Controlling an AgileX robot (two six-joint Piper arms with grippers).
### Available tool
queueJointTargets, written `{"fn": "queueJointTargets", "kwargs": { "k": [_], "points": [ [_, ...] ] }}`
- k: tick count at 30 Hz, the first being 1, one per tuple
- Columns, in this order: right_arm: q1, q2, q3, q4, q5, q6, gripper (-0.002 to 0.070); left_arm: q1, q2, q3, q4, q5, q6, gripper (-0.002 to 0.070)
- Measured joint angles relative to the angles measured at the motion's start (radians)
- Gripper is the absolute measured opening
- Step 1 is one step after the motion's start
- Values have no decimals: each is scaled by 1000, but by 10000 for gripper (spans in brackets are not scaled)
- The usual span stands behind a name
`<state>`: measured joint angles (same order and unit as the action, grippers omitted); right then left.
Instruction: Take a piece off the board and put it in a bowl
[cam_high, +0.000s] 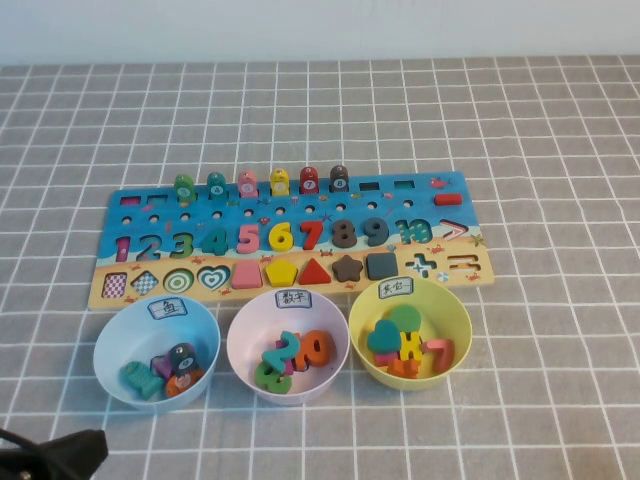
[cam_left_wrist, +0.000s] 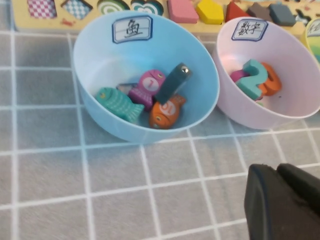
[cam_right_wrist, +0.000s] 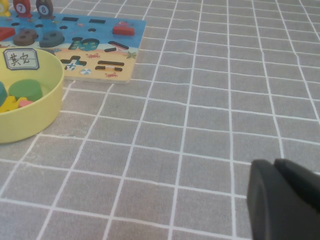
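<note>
Grey cloth with a white grid covered the bench in the high view. At the centre lay the long blue and tan puzzle board, its numbers in a row and six fish pegs standing along its far edge. Toward six o'clock from the board sat three bowls side by side: the pale blue bowl at about eight o'clock of the scene, the pale pink bowl in the middle and the yellow bowl beside it. The teal fish piece lay inside the pale blue bowl with other pegs. The left claw showed only as a dark shape at the bottom-left corner, well apart from the bowl; its fingers were fully shut. The right claw was out of this view.

From the left wrist, the pale blue bowl held the teal fish piece, a magenta fish, an orange fish and a dark peg leaning on them. The left claw hung over bare cloth, holding nothing visible.

From the right wrist, the right claw hovered over bare cloth, well apart from the yellow bowl and the board's end; it was fully shut on nothing.
</note>
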<state>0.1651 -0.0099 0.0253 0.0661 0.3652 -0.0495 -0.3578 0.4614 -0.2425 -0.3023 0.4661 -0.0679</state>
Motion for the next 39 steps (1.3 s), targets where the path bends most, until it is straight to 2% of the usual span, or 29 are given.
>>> {"fn": "queueJointTargets", "kwargs": {
  "k": [4, 8, 15, 22, 26, 32, 36, 39],
  "points": [
    [0, 0, 0, 0, 0, 0, -17, 0, 0, 6, -51, -2, -27, -2],
    [0, 0, 0, 0, 0, 0, -17, 0, 0, 6, -35, -29, -27, -2],
    [0, 0, 0, 0, 0, 0, -17, 0, 0, 6, -25, -64, 79, -2],
    [0, 0, 0, 0, 0, 0, -17, 0, 0, 6, -6, -69, 115, -2],
    [0, -2, 0, 0, 0, 0, -17, 11, -4, 31, 44, -124, 123, -2],
    [0, -3, 0, 0, 0, 0, -17, 99, -67, 134, 147, -339, 124, -2],
    [0, -3, 0, 0, 1, 0, -17, 117, -156, 168, 288, -387, 46, -2],
    [0, -3, 0, 0, 1, 0, -17, 129, -238, 197, 336, -400, 5, -2]
  ]
}}
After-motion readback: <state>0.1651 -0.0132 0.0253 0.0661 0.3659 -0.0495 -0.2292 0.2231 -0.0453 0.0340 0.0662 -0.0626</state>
